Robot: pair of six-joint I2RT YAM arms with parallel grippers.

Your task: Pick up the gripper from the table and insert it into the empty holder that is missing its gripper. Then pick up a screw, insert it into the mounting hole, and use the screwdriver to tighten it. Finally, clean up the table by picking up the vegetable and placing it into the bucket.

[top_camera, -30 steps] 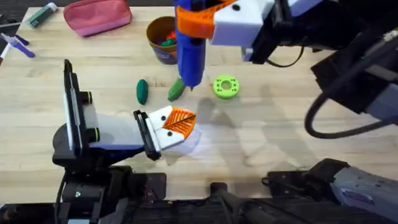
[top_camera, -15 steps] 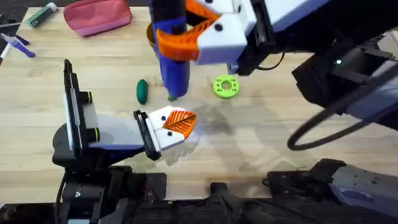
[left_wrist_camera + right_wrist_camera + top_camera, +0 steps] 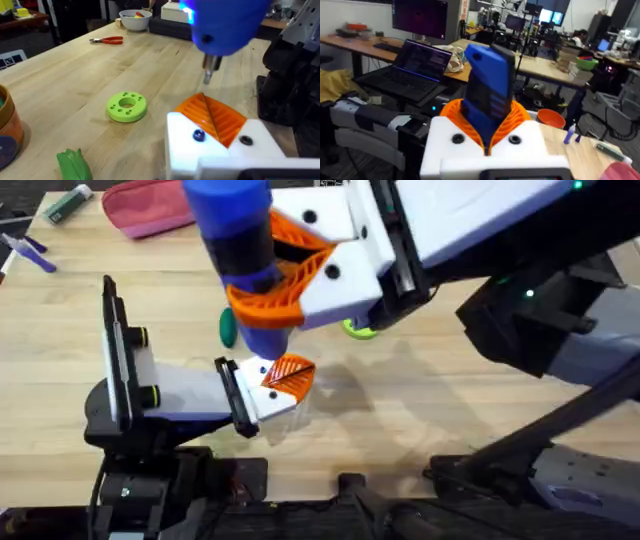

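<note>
Nearest the bases, held level above the table (image 3: 420, 410): the holder (image 3: 262, 402), with the gripper (image 3: 290, 373) already seated in it. Just above, clamped upright between the pads of the right gripper (image 3: 270, 285): the screwdriver (image 3: 240, 220), bit aimed down at the mounting face, probably for tightening. Farther off, beside the green disc (image 3: 126, 106): the vegetable (image 3: 74, 162), awaiting the bucket (image 3: 6, 132).

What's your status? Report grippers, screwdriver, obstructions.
Right gripper shut on screwdriver, bit hovering just above orange gripper in holder. Left gripper state unclear. Nothing blocking the bit.
</note>
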